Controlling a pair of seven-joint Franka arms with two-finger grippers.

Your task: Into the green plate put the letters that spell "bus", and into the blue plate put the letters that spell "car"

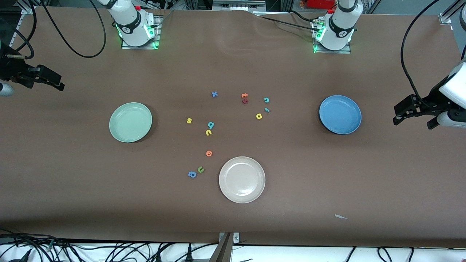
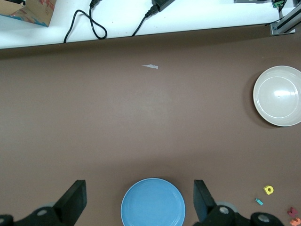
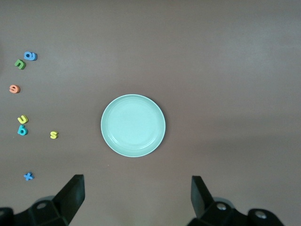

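Observation:
The yellow s (image 1: 189,120), teal b (image 1: 210,125) and yellow u (image 1: 208,133) lie loose mid-table, beside the green plate (image 1: 130,122). The teal c (image 1: 266,100), teal r (image 1: 267,110) and yellow a (image 1: 259,116) lie toward the blue plate (image 1: 340,114). Both plates hold nothing. My right gripper (image 1: 58,82) hangs open over the right arm's end of the table, and its wrist view shows the green plate (image 3: 133,125). My left gripper (image 1: 413,122) hangs open over the left arm's end, looking down on the blue plate (image 2: 153,202).
A cream-white plate (image 1: 242,179) sits nearer the front camera. Other letters lie about: a blue x (image 1: 214,94), orange (image 1: 244,95) and dark red (image 1: 244,101) ones, another orange one (image 1: 209,153), a green u (image 1: 200,169) and a blue round letter (image 1: 192,174). A white scrap (image 1: 340,217) lies near the front edge.

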